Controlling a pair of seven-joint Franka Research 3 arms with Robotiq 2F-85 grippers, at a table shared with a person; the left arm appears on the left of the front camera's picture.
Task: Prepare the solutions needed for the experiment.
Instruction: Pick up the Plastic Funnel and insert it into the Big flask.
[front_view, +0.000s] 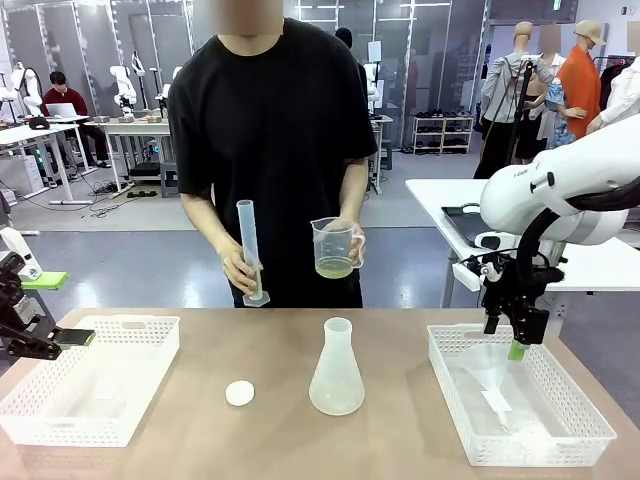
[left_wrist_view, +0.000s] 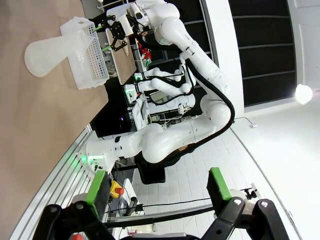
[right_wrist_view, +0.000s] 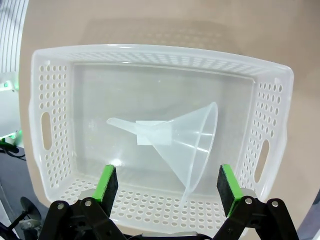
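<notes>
While the person (front_view: 270, 120) holds the solutions (front_view: 334, 266), the right gripper (right_wrist_view: 167, 182) hangs unclenched over the funnel (right_wrist_view: 190, 137), likely its next grasp.

White arm (front_view: 560, 190), black gripper (right_wrist_view: 167, 182), green pads (right_wrist_view: 107, 183)

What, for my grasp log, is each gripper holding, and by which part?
Nothing. Left gripper and right gripper are open, empty; the right hangs above the funnel.

The person's hand (front_view: 238, 268) hides part of the cylinder (front_view: 245, 225); the funnel (front_view: 490, 382) seems faint.
</notes>
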